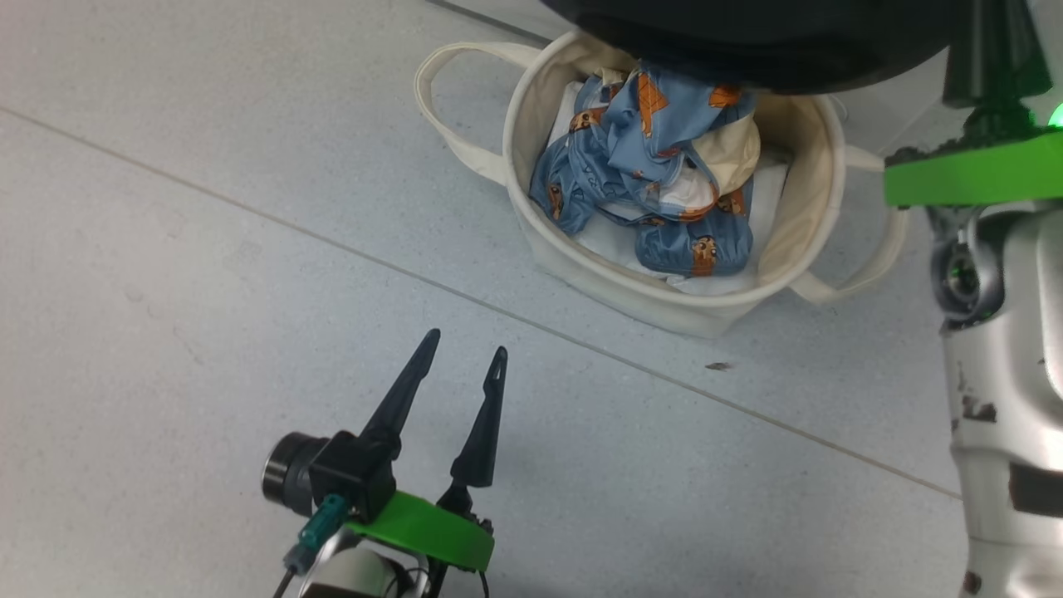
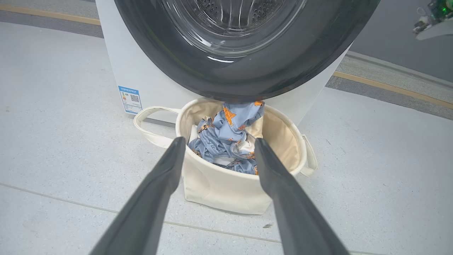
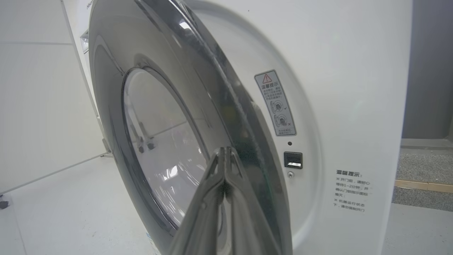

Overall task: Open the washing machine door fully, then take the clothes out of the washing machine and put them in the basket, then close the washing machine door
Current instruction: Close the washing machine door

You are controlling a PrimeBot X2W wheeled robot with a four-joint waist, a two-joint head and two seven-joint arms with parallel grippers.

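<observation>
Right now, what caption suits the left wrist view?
Open left pincer before the basket of clothes, under the washing machine door.

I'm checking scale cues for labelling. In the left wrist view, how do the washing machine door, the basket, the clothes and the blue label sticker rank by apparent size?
Largest to smallest:
1. washing machine door, even though the frame edge crops it
2. basket
3. clothes, lying inside the basket
4. blue label sticker

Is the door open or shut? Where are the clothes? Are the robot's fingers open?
washing machine door: partly open, not latched.
clothes: bunched up inside the basket.
basket: upright on the floor, holding the clothes.
left gripper: fingers open, holding nothing.
right gripper: fingers shut together, holding nothing, close by the door.
</observation>
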